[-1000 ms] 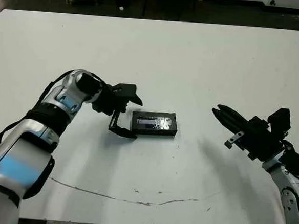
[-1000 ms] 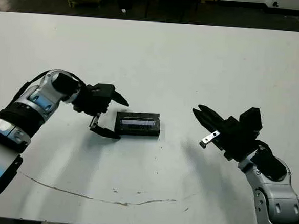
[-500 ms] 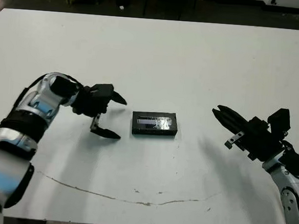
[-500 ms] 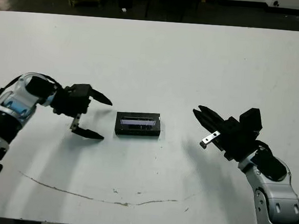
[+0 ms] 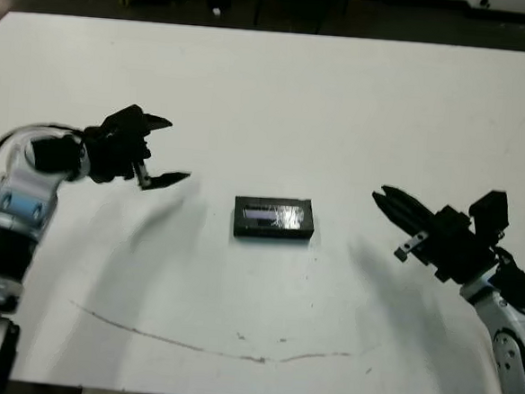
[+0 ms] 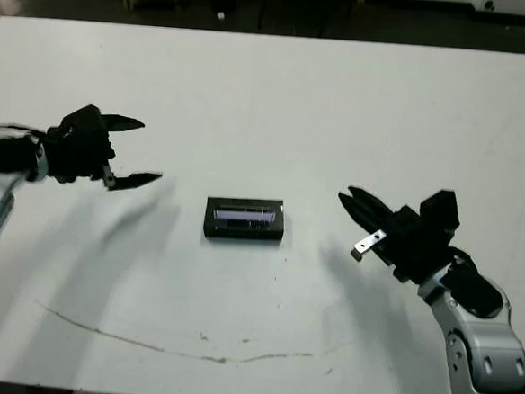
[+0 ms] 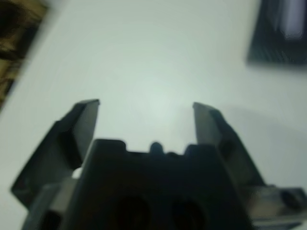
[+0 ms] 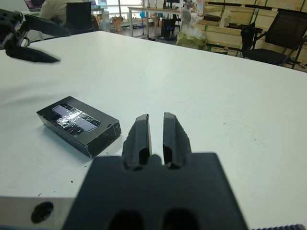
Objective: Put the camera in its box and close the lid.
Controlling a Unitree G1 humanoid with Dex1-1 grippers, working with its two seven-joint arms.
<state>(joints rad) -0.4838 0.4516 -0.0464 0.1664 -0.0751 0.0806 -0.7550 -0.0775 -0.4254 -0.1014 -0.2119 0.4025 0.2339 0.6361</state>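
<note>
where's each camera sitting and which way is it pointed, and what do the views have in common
Left and right eye views: on the head, looking forward and down at the white table; both arms show, left gripper open, right gripper shut.
Left wrist view: on the left wrist, looking along its open fingers at bare table; blurred.
Right wrist view: on the right wrist, looking along its shut fingers across the table; the left gripper shows far off.
Shared: all four show the closed box, its lid on.

1. Closed box (image 5: pixel 273 219) sits alone mid-table (image 5: pixel 341 103); bare surface on all four sides.
2. Left gripper (image 5: pixel 162 150) and right gripper (image 5: pixel 384 200) both well apart from it.
</note>
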